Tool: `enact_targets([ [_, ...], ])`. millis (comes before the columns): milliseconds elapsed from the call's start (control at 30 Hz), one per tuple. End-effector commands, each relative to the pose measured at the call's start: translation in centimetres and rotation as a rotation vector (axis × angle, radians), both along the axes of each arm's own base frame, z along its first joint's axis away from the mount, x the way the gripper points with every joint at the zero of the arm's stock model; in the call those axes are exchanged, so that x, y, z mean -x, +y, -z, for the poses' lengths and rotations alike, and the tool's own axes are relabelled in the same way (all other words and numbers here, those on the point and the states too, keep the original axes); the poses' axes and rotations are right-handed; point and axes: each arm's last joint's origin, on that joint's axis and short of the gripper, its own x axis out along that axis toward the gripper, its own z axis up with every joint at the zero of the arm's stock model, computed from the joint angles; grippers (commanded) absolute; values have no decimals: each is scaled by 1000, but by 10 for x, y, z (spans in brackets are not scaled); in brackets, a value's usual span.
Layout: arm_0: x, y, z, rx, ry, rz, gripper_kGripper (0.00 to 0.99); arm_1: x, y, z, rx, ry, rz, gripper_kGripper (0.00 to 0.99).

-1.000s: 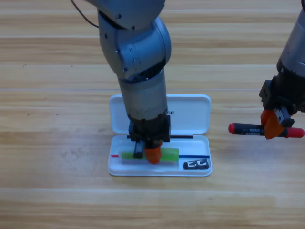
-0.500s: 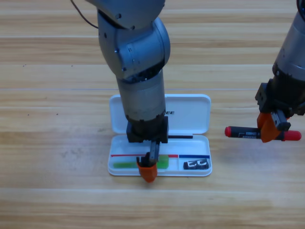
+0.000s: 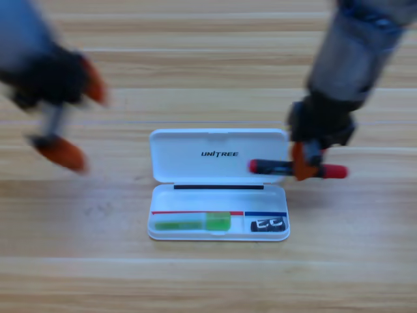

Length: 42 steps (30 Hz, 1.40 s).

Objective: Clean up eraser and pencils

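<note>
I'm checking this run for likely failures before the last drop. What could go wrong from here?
1. The right gripper holds the black pencil by its middle, over the case lid's right edge; let go here, it would probably miss the tray.
2. The green pencil and eraser already fill much of the tray, so the black pencil may land on them.

The left gripper is off to the left, open.

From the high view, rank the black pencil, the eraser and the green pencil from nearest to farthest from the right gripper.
Measured from the right gripper:
1. The black pencil, held in that gripper, over the white case's open lid at its right edge.
2. The eraser, below it in the tray's right compartment.
3. The green pencil, farther left in the tray's long compartment.
</note>
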Motion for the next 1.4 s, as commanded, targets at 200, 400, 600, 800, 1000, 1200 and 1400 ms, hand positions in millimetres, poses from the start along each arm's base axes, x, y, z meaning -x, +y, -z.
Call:
enact_targets([
  [200,-18,71,3,26,33,-122,985,-10,88,83,125,24,-70,0],
  [400,-17,71,5,41,51,-117,983,-16,104,101,125,21,-71,0],
  [600,-16,71,6,38,54,-119,983,-16,105,101,123,20,-64,0],
  [800,-19,70,11,36,72,-117,983,-9,101,88,113,16,-53,847],
  [1000,-25,66,13,39,85,-114,990,22,85,29,11,21,-86,876],
  [1200,-55,55,-4,74,25,-118,980,79,36,-60,-186,52,-134,904],
  [1400,-116,39,-13,132,-23,-127,896,127,-29,-107,-423,104,-157,943],
])
